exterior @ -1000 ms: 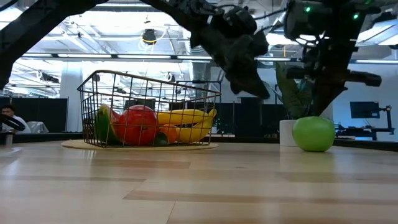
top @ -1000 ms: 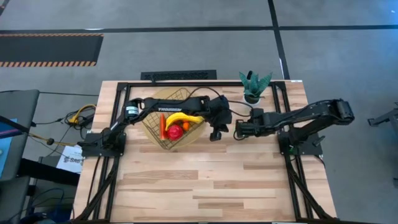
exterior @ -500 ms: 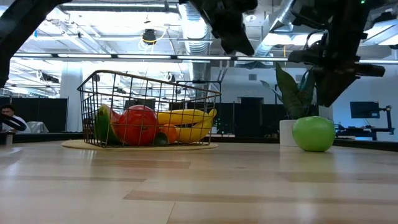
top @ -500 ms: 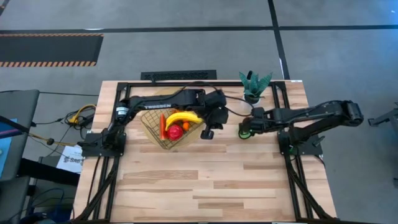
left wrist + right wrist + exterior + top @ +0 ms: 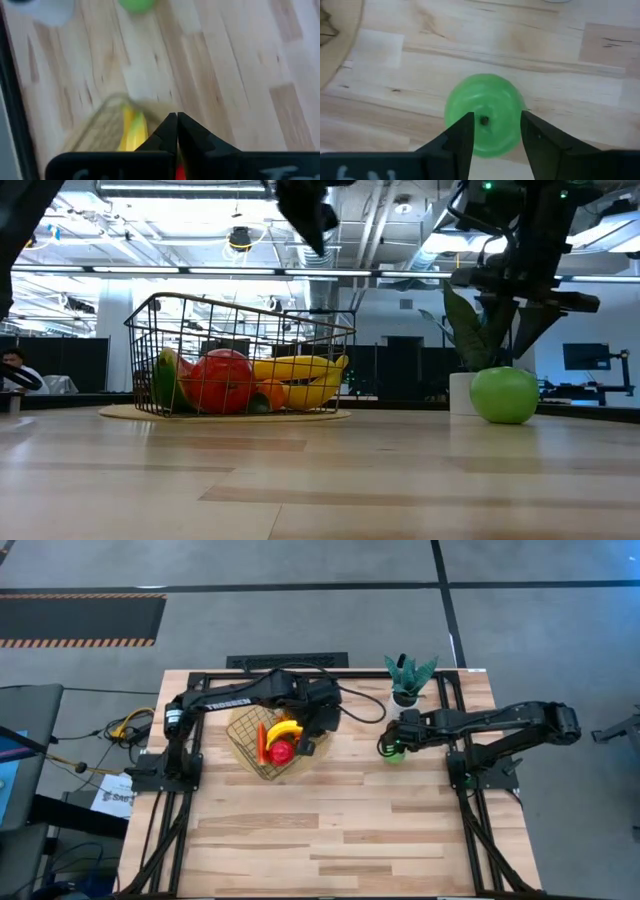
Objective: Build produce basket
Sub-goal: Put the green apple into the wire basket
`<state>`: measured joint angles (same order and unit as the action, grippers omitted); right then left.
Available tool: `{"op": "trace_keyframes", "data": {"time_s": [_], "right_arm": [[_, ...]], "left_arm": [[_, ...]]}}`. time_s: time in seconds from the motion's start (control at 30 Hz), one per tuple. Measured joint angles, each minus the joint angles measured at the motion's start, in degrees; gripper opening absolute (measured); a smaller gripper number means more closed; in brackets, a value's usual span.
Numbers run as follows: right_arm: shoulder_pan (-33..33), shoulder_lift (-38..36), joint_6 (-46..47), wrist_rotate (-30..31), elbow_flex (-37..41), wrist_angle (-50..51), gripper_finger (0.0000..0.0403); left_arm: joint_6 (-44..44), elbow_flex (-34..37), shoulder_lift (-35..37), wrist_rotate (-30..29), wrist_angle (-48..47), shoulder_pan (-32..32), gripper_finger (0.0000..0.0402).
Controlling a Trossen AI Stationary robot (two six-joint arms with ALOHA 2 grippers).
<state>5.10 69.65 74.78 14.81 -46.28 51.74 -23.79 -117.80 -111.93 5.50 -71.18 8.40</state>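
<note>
Left gripper (image 5: pixel 176 131): fingers pressed together, empty, raised over basket (image 5: pixel 248 729) right side. Basket on round mat (image 5: pixel 120 413), holds bananas (image 5: pixel 300 370), red apple (image 5: pixel 222 380).

Green apple (image 5: pixel 483 114): on bare table right of basket, near potted plant (image 5: pixel 408 677). Judged light, rigid, smooth, round; liable to roll or squirt. Grip across widest girth.

Right gripper (image 5: pixel 496 131): fingers apart above apple, no contact evident.

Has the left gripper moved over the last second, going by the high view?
Yes. The left gripper has swung leftward from the bare table right of the basket to above the basket's right edge, away from the green apple.
</note>
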Motion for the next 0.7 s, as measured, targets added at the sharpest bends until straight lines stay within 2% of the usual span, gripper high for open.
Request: {"op": "trace_keyframes", "data": {"time_s": [0.27,0.57,0.7], "right_arm": [[-0.5,0.0,-0.2,-0.1,0.0,-3.9,0.0169],[-0.9,0.0,-0.3,-0.8,0.0,-4.1,0.016],[-1.0,0.6,0.1,-1.3,0.0,-4.3,0.0159]], "left_arm": [[0.5,5.3,9.0,-5.1,-8.9,0.0,0.0],[7.4,21.4,27.5,-12.1,-7.6,0.0,0.0],[13.0,27.9,36.2,-17.3,-6.6,0.0,0.0]]}}
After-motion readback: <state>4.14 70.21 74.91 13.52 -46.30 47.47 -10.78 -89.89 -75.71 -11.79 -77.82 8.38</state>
